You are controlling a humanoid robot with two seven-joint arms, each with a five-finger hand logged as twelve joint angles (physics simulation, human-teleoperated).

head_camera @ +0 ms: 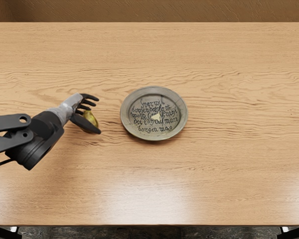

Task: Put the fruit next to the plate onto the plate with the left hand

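A small yellow-green fruit (91, 118) lies on the wooden table just left of a round grey plate (125, 110) with dark script-like markings. My left hand (95, 115) comes in from the left edge and sits at the fruit. Its fingers (88, 101) are spread above and behind the fruit, and the thumb (91, 128) reaches along its near side. The fruit rests on the table between them, partly hidden by the hand. I cannot see a closed grasp. The right arm is out of view.
The wooden table (229, 164) stretches wide to the right and toward the near edge. A small pale yellow patch (155, 116) shows at the plate's centre. A gap of about a fruit's width separates fruit and plate rim.
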